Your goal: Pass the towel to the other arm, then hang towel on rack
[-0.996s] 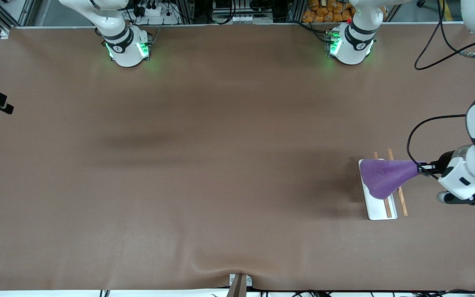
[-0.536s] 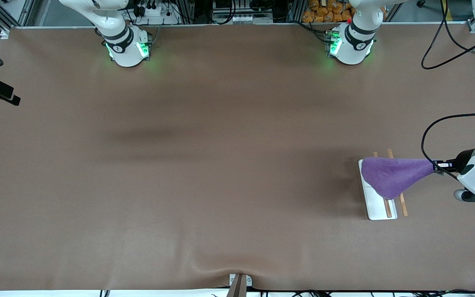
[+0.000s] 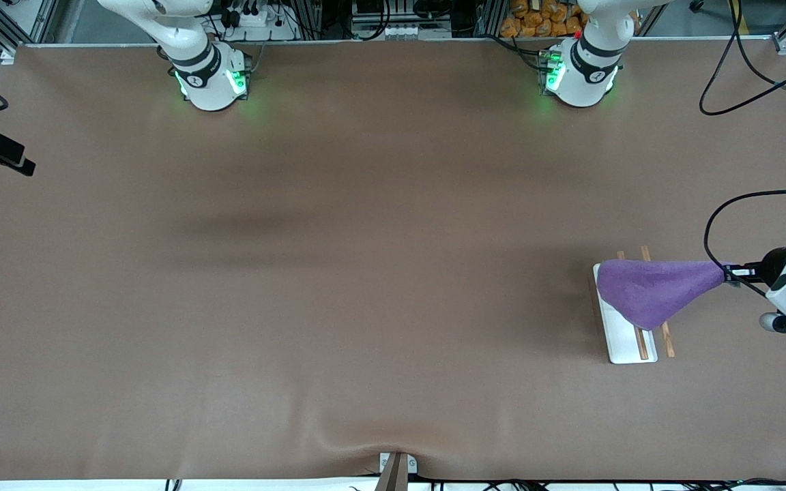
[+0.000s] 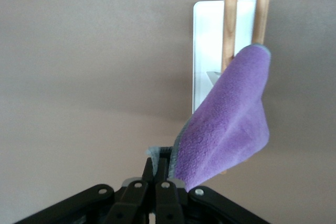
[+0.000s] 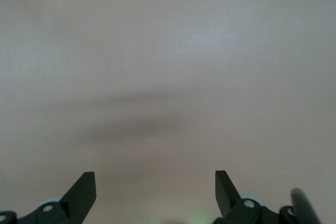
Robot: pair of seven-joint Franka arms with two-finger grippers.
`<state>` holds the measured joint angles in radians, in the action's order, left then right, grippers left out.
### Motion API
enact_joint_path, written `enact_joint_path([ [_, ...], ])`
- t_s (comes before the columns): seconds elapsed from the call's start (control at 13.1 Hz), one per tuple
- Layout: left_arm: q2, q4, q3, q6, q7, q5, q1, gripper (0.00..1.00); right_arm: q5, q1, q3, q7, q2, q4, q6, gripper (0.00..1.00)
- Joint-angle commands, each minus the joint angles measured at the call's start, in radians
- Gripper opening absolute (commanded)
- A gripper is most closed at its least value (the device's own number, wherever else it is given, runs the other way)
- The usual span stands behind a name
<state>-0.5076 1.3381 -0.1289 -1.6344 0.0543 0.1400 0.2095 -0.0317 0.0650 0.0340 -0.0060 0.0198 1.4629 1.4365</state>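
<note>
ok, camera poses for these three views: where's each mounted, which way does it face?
Front: high, across the table, facing both arm bases; shows the left gripper holding the towel over the rack.
Left wrist: on the left arm, looking down past its shut fingers at towel and rack.
Right wrist: on the right arm, over bare table; right gripper open.
Shared: front and left wrist both show towel and rack.

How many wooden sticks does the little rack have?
2. Both wooden rods lie side by side on the rack: one over its white base, the other along its edge toward the left arm's end. The towel covers their middles.
</note>
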Motion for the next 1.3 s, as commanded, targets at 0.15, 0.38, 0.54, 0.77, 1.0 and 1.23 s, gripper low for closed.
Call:
enact_joint_path([
  [0.15,-0.011,0.001,-0.012,-0.013,0.027,0.006,0.031,0.00,0.003,0.010,-0.009,0.011,-0.011,0.011,0.004,1.00],
  [0.38,-0.023,0.001,-0.012,-0.024,0.036,0.004,0.048,0.00,0.003,0.015,-0.006,0.008,-0.011,0.016,0.004,1.00],
  [0.54,-0.035,0.001,-0.012,-0.027,0.038,0.004,0.053,0.06,0.004,0.018,-0.006,0.005,-0.009,0.017,-0.001,1.00],
  [0.77,-0.052,0.001,-0.014,-0.044,0.057,0.003,0.073,0.56,0.004,0.016,-0.005,0.011,-0.011,0.017,-0.005,1.00],
  [1.0,-0.066,0.001,-0.014,-0.079,0.174,-0.045,0.128,1.00,0.004,0.016,-0.005,0.011,-0.011,0.017,-0.010,1.00],
  [1.23,-0.043,0.000,-0.014,-0.076,0.213,-0.051,0.140,1.00,0.004,0.015,-0.006,0.011,-0.011,0.016,-0.010,1.00],
])
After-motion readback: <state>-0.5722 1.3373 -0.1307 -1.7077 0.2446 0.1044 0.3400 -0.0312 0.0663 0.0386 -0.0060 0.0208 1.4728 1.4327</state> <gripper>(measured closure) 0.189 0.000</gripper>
